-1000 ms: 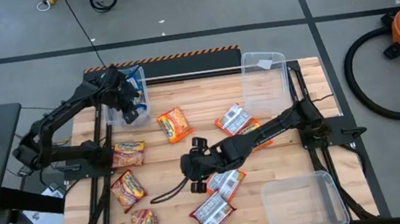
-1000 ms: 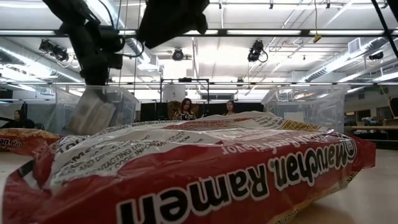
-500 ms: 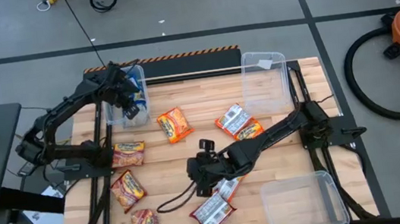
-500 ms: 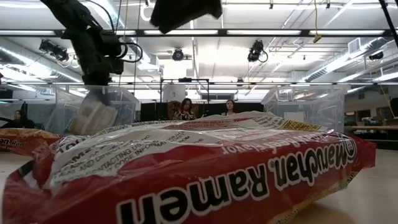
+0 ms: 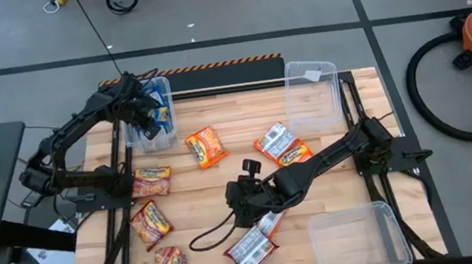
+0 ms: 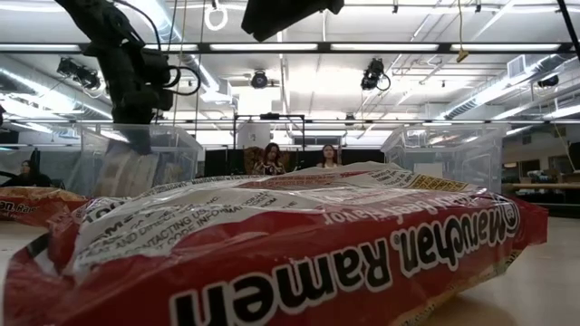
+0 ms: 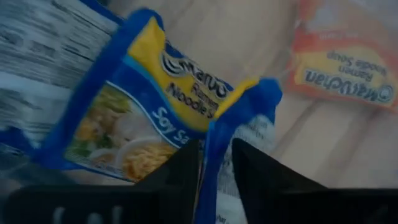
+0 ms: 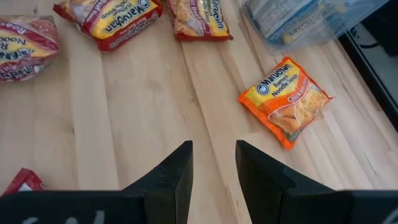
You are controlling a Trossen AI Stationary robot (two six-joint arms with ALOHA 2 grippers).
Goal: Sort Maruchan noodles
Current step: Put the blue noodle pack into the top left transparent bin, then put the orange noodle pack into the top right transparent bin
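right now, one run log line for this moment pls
left gripper: releasing blue packet, over far-left bin | right gripper: open, empty, above mid-table | orange packet: loose on table

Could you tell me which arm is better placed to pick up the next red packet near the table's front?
The right: its empty, open pincer hovers beside the red packets. The left pincer is at the far bin, releasing a blue packet.

Glossy plastic noodle packets [image 5: 205, 146]; pale smooth wood table [image 5: 224, 183]; clear plastic bin [image 5: 313, 97]
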